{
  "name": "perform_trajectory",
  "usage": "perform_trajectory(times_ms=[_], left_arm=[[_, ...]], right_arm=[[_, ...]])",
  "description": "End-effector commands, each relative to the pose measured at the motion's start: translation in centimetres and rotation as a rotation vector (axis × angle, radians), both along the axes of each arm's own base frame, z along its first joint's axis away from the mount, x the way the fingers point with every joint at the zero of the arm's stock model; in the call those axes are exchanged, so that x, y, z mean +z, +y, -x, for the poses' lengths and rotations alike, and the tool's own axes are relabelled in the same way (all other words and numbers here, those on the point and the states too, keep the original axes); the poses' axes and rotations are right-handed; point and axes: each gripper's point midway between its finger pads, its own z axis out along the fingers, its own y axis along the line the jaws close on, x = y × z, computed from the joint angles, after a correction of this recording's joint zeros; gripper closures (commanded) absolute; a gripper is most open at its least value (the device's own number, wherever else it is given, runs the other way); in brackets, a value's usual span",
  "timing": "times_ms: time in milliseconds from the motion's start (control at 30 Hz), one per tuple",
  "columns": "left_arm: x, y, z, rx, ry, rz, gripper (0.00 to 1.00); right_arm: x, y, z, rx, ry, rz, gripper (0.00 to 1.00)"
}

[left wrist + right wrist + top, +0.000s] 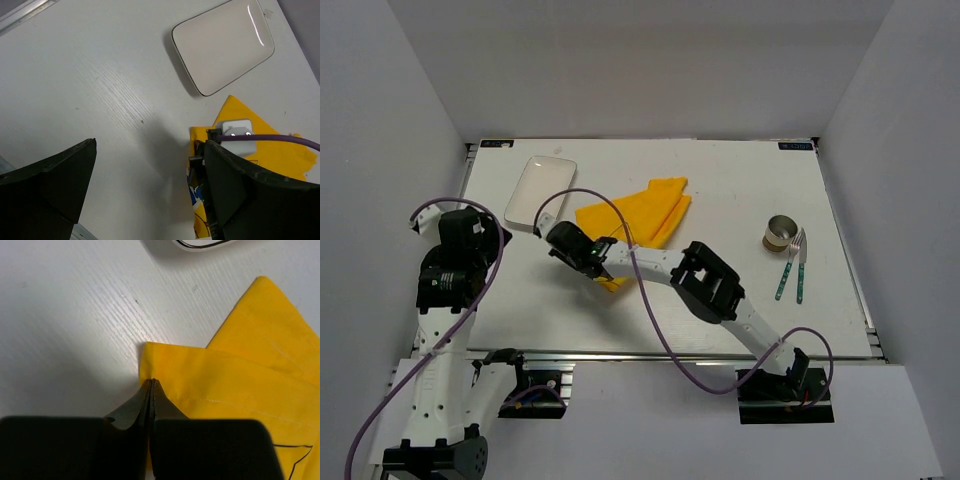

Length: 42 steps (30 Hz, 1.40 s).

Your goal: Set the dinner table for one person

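Dinner table: white, flat, faint wood grain; it fills the enclosure beyond the arm bases, with a metal rail along its near edge. It is judged rigid, heavy and fixed, so it is not to be gripped; its surface looks smooth, so cloth is expected to slide on it readily.

Placemat: yellow cloth, lying folded over and rumpled near the table's middle, not spread out. It is judged light, limp and unbreakable; a hold is best taken at a corner or hem, where the layers are thin enough to pinch.

Right gripper: fingers are brought fully together, tips at the near-left corner of the cloth; a pinch on the hem is read from the wrist view, though how much cloth is caught cannot be told.

Left gripper: fingers are spread as wide as they go; nothing is held; it hangs above bare table, near the plate.

Plate: white, rectangular, at the far left, apart from the cloth. Cup, fork and second utensil: grouped at the right, well apart from the cloth.

Judgement: the cloth is not yet laid flat; a pull by one corner may drag the whole bundle instead of unfolding it.
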Motion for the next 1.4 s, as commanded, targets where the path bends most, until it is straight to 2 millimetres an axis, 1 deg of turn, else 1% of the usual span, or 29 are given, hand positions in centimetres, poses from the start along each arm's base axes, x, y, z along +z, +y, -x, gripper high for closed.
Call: perform_trajectory(times_ms=[0,33,67,100,167,200,233,267,300,333,367,400,433,467,500,533,567,600,633,700,733,767,800,867,900,1067,1100,1267,1367], left_arm=[[-0.2,-1.3,-1.5,-0.108,-0.017,0.011,0.02],[0.2,-2.5,-2.5,-0.177,-0.055,0.038,0.02],[-0.3,-3.1,-2.9,-0.212,-0.048,0.049,0.02],[-0.2,-3.6,-3.8,-0.246,-0.065,0.054,0.02],[-0.9,-4.7,-4.6,-0.298,-0.060,0.094,0.02],[-1.6,-5.1,-5.4,-0.310,-0.055,0.108,0.02],[-1.9,-5.5,-6.0,-0.329,-0.056,0.124,0.02],[-2.3,-6.4,-6.5,-0.364,-0.055,0.162,0.02],[-2.4,-6.6,-7.4,-0.373,-0.073,0.169,0.02],[-3.3,-7.6,-8.3,-0.409,-0.053,0.203,0.02],[-3.9,-8.6,-8.8,-0.449,-0.043,0.246,0.02],[-3.7,-9.2,-10.1,-0.477,-0.076,0.260,0.03],[-5.5,-9.6,-11.0,-0.490,-0.033,0.291,0.04],[-6.1,-10.5,-11.6,-0.513,-0.019,0.339,0.05],[-6.0,-10.8,-12.7,-0.529,-0.026,0.354,0.07],[-8.1,-11.5,-13.5,-0.539,0.033,0.388,0.08],[-8.6,-12.2,-14.0,-0.556,0.047,0.425,0.09],[-9.0,-12.3,-14.8,-0.555,0.046,0.435,0.10],[-10.5,-12.8,-15.6,-0.556,0.086,0.455,0.10],[-11.4,-13.6,-16.6,-0.565,0.104,0.479,0.09],[-11.2,-14.0,-17.5,-0.574,0.101,0.478,0.09],[-12.7,-15.0,-17.9,-0.590,0.144,0.488,0.09],[-13.3,-15.2,-18.2,-0.588,0.160,0.486,0.09],[-13.8,-15.6,-19.1,-0.582,0.175,0.481,0.10],[-15.1,-15.7,-19.3,-0.567,0.207,0.476,0.10],[-16.3,-16.2,-20.8,-0.549,0.231,0.453,0.18],[-17.9,-16.6,-20.8,-0.544,0.278,0.455,0.19],[-19.6,-16.6,-20.9,-0.497,0.350,0.407,0.29],[-21.0,-16.8,-20.2,-0.476,0.405,0.382,0.29]], right_arm=[[11.4,-0.1,-0.2,-0.058,-0.023,-0.312,1.00],[12.7,-0.8,-0.3,-0.077,-0.020,-0.354,1.00],[14.1,-1.1,-0.5,-0.097,-0.017,-0.430,1.00],[15.0,-3.1,-0.2,-0.148,0.016,-0.485,1.00],[16.4,-4.8,-0.4,-0.175,0.033,-0.583,1.00],[16.8,-7.0,-0.1,-0.201,0.045,-0.602,1.00],[16.9,-8.0,-0.2,-0.232,0.058,-0.635,1.00],[19.1,-9.0,0.1,-0.240,0.039,-0.697,1.00],[18.9,-10.2,-0.1,-0.266,0.037,-0.706,1.00],[17.1,-12.0,0.1,-0.327,0.048,-0.696,1.00],[18.3,-13.2,0.5,-0.346,0.041,-0.733,1.00],[18.4,-14.3,0.4,-0.378,0.033,-0.761,1.00],[16.1,-16.2,0.8,-0.436,0.033,-0.735,1.00],[17.5,-17.4,1.2,-0.474,0.034,-0.804,1.00],[17.3,-18.3,1.4,-0.506,0.029,-0.823,1.00],[15.5,-20.1,1.8,-0.557,0.026,-0.800,1.00],[16.4,-20.9,2.3,-0.576,0.028,-0.848,1.00],[16.4,-21.3,2.6,-0.581,0.032,-0.864,1.00],[16.0,-22.3,3.2,-0.589,0.034,-0.866,1.00],[16.0,-23.1,3.6,-0.603,0.032,-0.879,1.00],[16.0,-23.8,4.0,-0.614,0.027,-0.881,1.00],[15.9,-24.2,4.1,-0.623,0.028,-0.889,1.00],[16.0,-24.5,4.3,-0.625,0.028,-0.896,1.00],[16.1,-25.0,4.7,-0.622,0.027,-0.903,1.00],[16.1,-25.2,4.7,-0.621,0.026,-0.902,1.00],[16.2,-25.9,5.4,-0.616,0.028,-0.916,1.00],[16.1,-26.2,5.5,-0.619,0.025,-0.916,1.00],[16.8,-27.1,5.8,-0.630,0.010,-0.938,1.00],[17.4,-27.6,5.8,-0.637,-0.006,-0.952,1.00]])
